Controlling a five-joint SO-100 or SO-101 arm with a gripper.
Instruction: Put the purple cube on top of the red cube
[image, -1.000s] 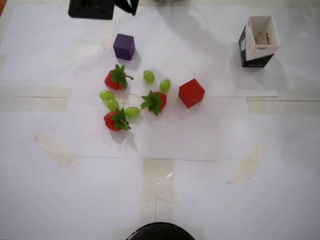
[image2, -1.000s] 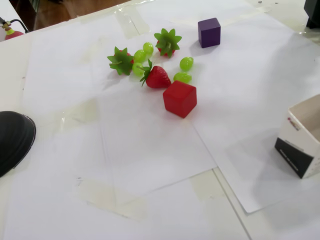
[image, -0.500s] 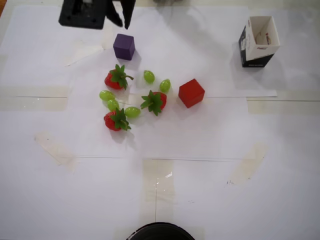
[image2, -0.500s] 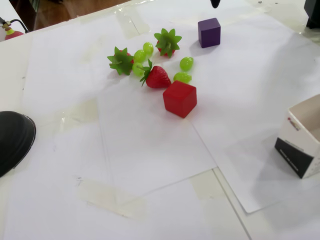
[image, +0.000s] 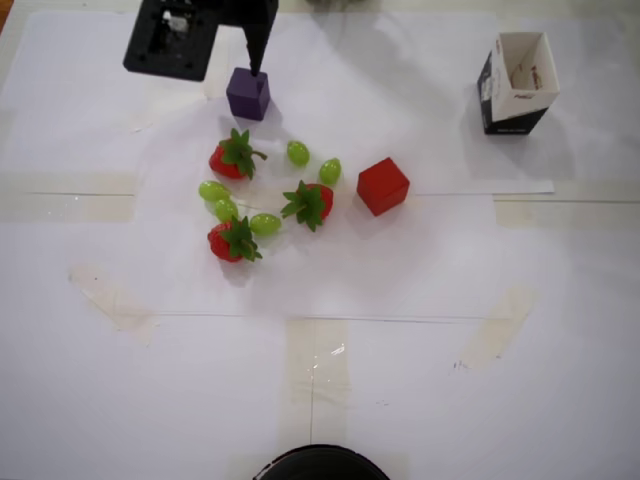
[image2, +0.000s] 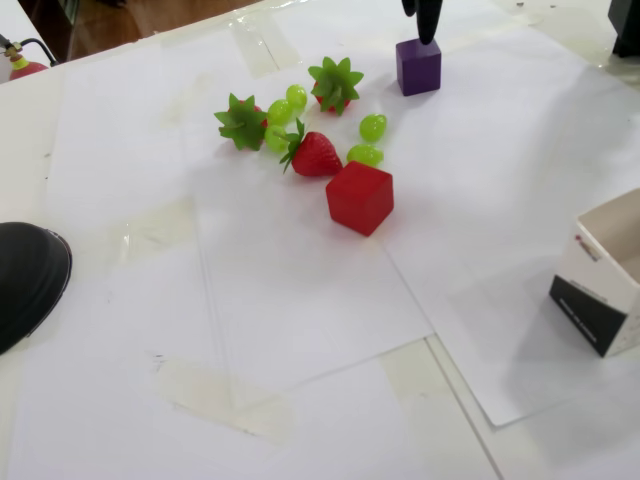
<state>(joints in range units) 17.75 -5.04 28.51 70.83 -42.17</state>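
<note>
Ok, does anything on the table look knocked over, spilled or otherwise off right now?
Nothing looks damaged or spilled. The small open carton stands upright but tilted askew to the paper's edges. The purple cube and red cube both sit flat, apart, with strawberries and grapes loosely scattered between them.

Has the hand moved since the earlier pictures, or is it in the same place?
Yes. In the overhead view the hand has come down the picture toward the purple cube, which has not moved; its dark tip now reaches the cube's top edge.
</note>
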